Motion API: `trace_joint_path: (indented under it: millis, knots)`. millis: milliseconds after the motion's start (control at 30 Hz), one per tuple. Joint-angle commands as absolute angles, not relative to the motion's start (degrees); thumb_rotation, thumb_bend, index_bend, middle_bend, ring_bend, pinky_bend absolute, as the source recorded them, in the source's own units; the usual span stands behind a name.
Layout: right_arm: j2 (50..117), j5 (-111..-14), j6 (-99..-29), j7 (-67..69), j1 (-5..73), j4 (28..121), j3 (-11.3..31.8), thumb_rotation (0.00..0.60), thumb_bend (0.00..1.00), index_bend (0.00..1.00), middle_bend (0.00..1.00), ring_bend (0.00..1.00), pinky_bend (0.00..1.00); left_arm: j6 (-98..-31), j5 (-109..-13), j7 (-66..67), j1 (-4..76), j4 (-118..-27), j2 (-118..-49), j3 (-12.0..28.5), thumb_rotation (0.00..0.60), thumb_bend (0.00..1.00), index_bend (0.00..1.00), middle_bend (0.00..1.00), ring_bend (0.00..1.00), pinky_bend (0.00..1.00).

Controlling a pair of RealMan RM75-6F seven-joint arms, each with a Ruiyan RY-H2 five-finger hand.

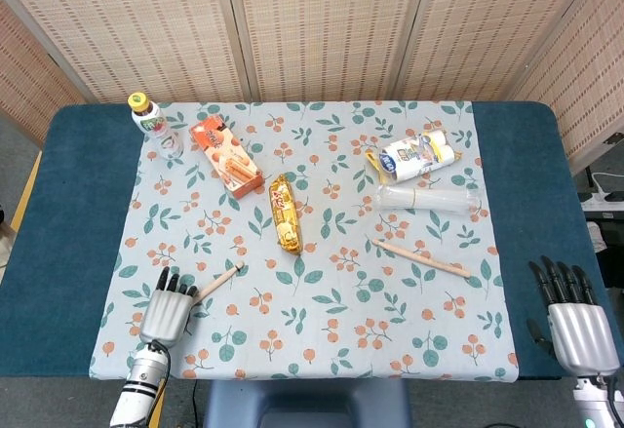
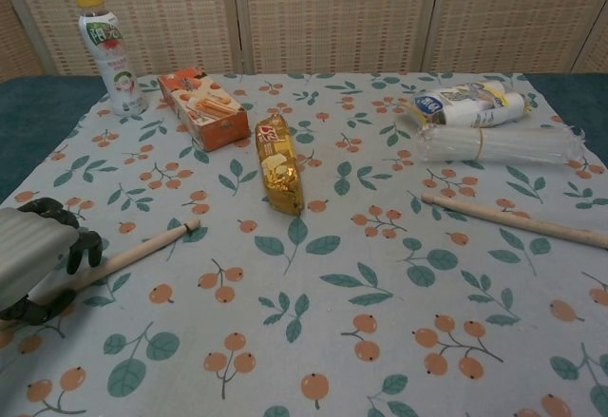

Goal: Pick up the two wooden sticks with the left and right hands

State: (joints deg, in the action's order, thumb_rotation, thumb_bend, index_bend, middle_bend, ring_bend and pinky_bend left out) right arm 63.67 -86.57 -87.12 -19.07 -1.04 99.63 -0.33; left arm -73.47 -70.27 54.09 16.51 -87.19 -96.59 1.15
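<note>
Two pale wooden sticks lie flat on the floral cloth. The left stick [image 1: 219,278] [image 2: 142,248] runs diagonally, and its near end passes under my left hand [image 1: 166,309] [image 2: 33,255]. That hand arches over the stick with its fingers curled down on the far side and its thumb on the near side, without clamping it. The right stick [image 1: 421,258] [image 2: 518,220] lies alone at centre right. My right hand [image 1: 575,316] hovers off the cloth's near right corner with its fingers straight and apart, holding nothing. It shows only in the head view.
At the back left stands a drink bottle [image 1: 156,126] [image 2: 106,51] beside an orange snack box [image 1: 226,155] [image 2: 202,106]. A gold packet [image 1: 285,214] [image 2: 277,163] lies mid-table. A clear plastic sleeve [image 1: 429,199] [image 2: 494,142] and a white-yellow pack [image 1: 417,155] lie behind the right stick.
</note>
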Motion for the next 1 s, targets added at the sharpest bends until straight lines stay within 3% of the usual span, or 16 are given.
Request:
trace_joint_path:
  millis: [33,400,567,767,1000]
  knots:
    - [63.6,-86.6,-87.1,-19.0,-1.1,99.6,-0.3,0.6,0.27,0.0,0.01,0.0,0.0,-73.5,-69.7,54.8,16.5,-86.7,-97.0,0.7,0.6,0.4,0.36,0.44,0.19,0.12]
    - [63.5,-86.6,-87.1,-19.0,-1.2,99.7,-0.2,0.6,0.27,0.0,0.01,0.0,0.0,-73.8,-68.8,55.8,16.9,-85.1,-98.0,0.4,0.6,0.4,0.41,0.51,0.24,0.12]
    - [63.6,-86.5,-87.0,-19.2,-1.2,99.7,-0.1,0.6,0.27,0.0,0.01,0.0,0.0,-76.2,-72.0,51.9,16.6,-81.7,-99.6,0.5,0.6,0.45,0.56,0.63,0.34,0.13]
    - [63.8,-86.2,-86.7,-19.8,-1.2,99.6,-0.1,0.6,0.27,0.0,0.01,0.0,0.0,-80.6,-76.7,43.0,15.8,-73.4,-103.2,1.4,0.6,0.61,0.76,0.81,0.46,0.16]
    - [65.1,-84.9,-85.3,-20.7,-0.4,98.9,0.6,0.6,0.27,0.0,0.01,0.0,0.0,-83.6,-81.9,32.6,16.0,-65.0,-104.4,1.7,0.6,0.62,0.8,0.86,0.51,0.16]
